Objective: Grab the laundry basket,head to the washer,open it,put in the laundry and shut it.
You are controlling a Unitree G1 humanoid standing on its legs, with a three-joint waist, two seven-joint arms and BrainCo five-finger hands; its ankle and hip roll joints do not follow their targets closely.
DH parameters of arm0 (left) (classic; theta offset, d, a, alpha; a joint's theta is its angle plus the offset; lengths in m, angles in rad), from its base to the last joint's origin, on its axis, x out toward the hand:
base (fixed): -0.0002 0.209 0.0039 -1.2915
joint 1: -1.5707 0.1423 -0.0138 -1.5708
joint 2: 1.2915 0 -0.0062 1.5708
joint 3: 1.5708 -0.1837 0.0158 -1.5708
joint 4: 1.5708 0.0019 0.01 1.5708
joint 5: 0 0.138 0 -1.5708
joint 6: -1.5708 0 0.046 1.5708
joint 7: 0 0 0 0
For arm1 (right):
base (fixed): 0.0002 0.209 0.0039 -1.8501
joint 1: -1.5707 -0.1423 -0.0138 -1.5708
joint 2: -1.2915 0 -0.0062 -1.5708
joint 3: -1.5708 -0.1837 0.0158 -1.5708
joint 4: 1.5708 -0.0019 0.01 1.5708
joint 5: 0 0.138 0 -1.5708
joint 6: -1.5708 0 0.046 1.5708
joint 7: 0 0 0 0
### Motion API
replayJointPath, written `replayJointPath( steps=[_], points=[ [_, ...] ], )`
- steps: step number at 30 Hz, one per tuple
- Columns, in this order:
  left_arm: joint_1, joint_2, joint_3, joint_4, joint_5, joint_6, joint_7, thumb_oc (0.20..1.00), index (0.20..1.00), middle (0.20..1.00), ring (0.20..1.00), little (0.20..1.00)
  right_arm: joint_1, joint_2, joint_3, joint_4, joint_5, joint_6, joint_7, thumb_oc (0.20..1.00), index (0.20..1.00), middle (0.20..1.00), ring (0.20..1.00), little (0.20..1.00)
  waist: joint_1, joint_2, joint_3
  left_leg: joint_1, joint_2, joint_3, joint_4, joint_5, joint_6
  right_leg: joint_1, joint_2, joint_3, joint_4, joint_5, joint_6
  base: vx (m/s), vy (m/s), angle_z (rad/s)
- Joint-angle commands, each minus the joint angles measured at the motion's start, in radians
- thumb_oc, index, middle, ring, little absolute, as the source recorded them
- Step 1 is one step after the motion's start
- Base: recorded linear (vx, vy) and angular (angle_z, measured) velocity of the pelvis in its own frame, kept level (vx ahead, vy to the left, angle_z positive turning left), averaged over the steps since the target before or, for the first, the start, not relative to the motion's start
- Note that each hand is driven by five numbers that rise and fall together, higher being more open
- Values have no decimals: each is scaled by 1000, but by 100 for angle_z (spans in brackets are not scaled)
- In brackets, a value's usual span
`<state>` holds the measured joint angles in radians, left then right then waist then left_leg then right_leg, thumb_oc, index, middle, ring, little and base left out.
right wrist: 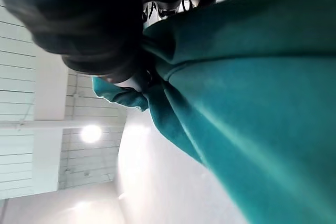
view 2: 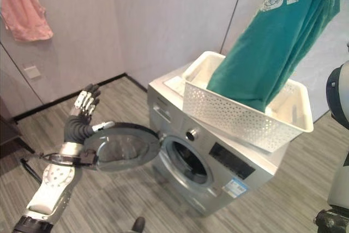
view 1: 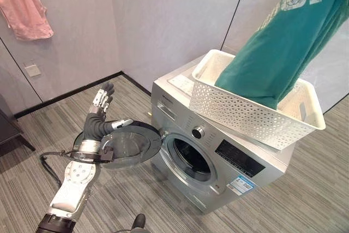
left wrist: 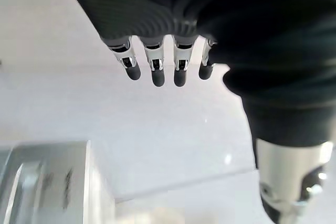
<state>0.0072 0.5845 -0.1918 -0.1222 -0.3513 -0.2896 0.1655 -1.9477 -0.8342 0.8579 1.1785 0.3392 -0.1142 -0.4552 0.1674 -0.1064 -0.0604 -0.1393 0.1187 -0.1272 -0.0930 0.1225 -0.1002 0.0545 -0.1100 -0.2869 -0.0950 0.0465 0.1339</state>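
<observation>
No text can be read. A light printed pattern is seen on the teal garment (view 1: 283,36) at the upper right of the frame, but no letters can be made out. A blue and white sticker (view 1: 242,185) is stuck low on the front of the washer (view 1: 229,167), its print too small to read. A dark display panel (view 1: 240,158) sits right of the round knob (view 1: 198,132), with no figures legible.
</observation>
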Motion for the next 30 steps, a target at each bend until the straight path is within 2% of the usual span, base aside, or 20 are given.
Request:
replayJointPath(
  steps=[1,4,7,12,13,19,22,25,26,27,28,30],
  points=[
    [-137,90,-30,-40,38,-16,-47,1000,1000,1000,1000,1000,-208,-11,58,17,-5,-45,-30,200,200,200,200,200,-8,-79,-1,82,36,36,6,-123,7,68,-79,59,8,-84,49,0,0,0],
    [-225,70,-96,-18,8,22,-78,1000,1000,1000,1000,1000,-186,23,45,7,-9,-37,-19,200,200,200,200,200,-26,-71,-5,85,34,36,6,-125,7,69,-79,64,8,-85,50,0,0,0],
    [-358,57,-159,6,51,30,-72,1000,1000,1000,1000,1000,-166,60,26,11,-6,-28,-16,200,200,200,200,200,-42,-66,-8,84,34,39,6,-125,4,68,-79,66,8,-86,48,0,0,0],
    [-659,-43,-305,137,158,24,3,1000,1000,1000,1000,1000,-160,149,20,24,-7,-22,-20,200,200,200,200,200,-76,-57,-10,82,33,46,6,-127,-3,61,-80,69,8,-84,47,-5,1,-1],
    [-751,-88,-341,197,164,29,37,1000,1000,1000,1000,1000,-154,195,24,29,-10,-20,-16,200,200,200,200,200,-90,-53,-13,84,32,50,6,-128,-3,58,-81,75,8,-82,47,-22,7,-6],
    [-929,-192,-414,325,197,42,83,1000,1000,1000,1000,1000,-159,272,38,34,1,-22,-15,200,200,200,200,200,-109,-40,-13,88,31,61,6,-131,-3,49,-86,86,8,-78,48,-17,14,-15],
    [-993,-256,-440,447,220,61,118,1000,1000,1000,1000,1000,-154,300,36,33,19,-28,-9,200,200,200,200,200,-120,-34,-14,90,31,66,6,-131,-2,46,-87,93,8,-77,49,-8,9,-3],
    [-1057,-333,-479,645,227,85,152,1000,1000,1000,1000,1000,-154,346,36,45,46,-32,-1,200,200,200,200,200,-135,-30,-15,88,30,73,6,-123,-1,37,-90,99,8,-69,49,-21,8,-5],
    [-1058,-335,-479,649,226,83,153,1000,1000,1000,1000,1000,-154,346,37,45,47,-32,-1,200,200,200,200,200,-134,-29,-16,92,32,73,6,-131,-3,41,-89,98,8,-76,49,19,-1,-10],
    [-1075,-352,-486,709,236,88,170,1000,1000,1000,1000,1000,-151,359,39,48,53,-33,4,200,200,200,200,200,-139,-28,-15,95,32,76,6,-131,-3,42,-89,101,8,-76,49,16,3,-14],
    [-1131,-390,-504,902,286,121,238,1000,1000,1000,1000,1000,-140,389,53,59,80,-39,15,200,200,200,200,200,-154,-23,-18,99,31,83,6,-130,-4,38,-90,110,8,-75,48,-10,9,-9],
    [-1144,-392,-505,947,302,127,259,1000,1000,1000,1000,1000,-140,403,57,61,93,-43,19,200,200,200,200,200,-155,-21,-17,101,32,87,6,-131,-3,37,-91,113,8,-74,48,-4,7,-6]
  ],
)
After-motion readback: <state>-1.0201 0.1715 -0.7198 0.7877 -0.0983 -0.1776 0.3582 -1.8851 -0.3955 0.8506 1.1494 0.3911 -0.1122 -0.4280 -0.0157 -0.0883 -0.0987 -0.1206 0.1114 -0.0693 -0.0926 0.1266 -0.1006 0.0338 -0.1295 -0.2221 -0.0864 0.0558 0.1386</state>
